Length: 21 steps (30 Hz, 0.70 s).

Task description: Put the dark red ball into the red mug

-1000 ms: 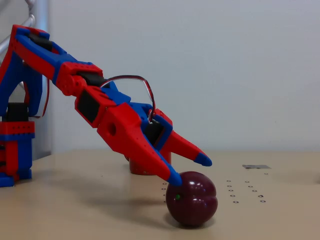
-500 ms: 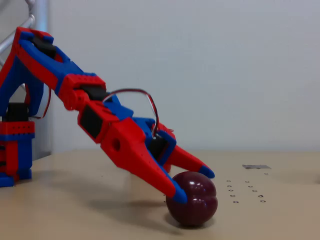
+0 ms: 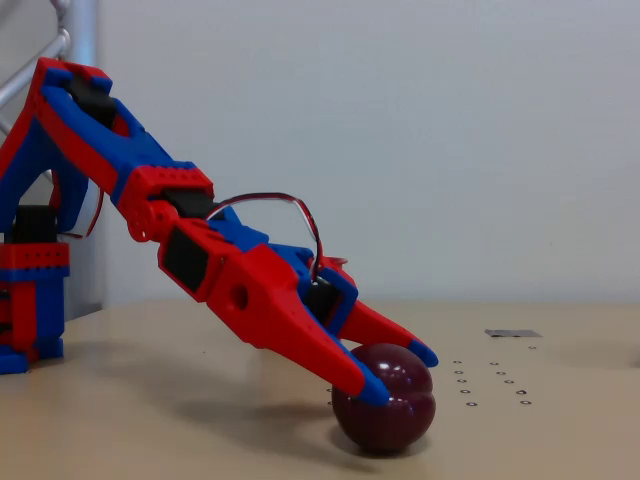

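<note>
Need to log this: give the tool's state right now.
Tool: open, fingers straddling the dark red ball on the table, not yet closed on it.

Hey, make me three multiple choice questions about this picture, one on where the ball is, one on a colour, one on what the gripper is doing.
1. Where is the dark red ball?
A. On the table, between the open fingers
B. Lifted off the table
C. Beside the arm's base

2. What colour are the fingertips?
A. Yellow
B. Blue
C. White

3. What state is the gripper in?
A. Shut, away from the ball
B. Open, straddling the ball's top
C. Open, high above the table

Answers:
1 A, the ball rests on the table under the gripper.
2 B, both red fingers end in blue tips.
3 B, one tip sits on the ball's near left side, the other at its upper right.
</note>
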{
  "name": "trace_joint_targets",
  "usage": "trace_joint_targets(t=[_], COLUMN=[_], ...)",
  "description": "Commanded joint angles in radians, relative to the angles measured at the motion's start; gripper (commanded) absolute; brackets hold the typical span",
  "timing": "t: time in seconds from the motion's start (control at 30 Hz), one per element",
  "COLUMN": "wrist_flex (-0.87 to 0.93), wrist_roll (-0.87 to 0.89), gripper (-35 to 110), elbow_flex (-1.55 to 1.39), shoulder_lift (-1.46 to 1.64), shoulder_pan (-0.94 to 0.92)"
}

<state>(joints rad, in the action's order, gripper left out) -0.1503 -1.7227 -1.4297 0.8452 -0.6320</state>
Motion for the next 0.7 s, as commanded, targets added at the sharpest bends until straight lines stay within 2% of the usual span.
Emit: trace_joint_targets(t=[0.0, 0.4, 0.67], wrist_flex=[-0.055, -0.215, -0.225], wrist_roll=[-0.026, -0.089, -0.052], gripper=[44, 43, 44], elbow_flex=[0.017, -0.077, -0.112], shoulder_lift=[0.054, 0.052, 0.046], shoulder_pan=[0.017, 0.005, 0.014])
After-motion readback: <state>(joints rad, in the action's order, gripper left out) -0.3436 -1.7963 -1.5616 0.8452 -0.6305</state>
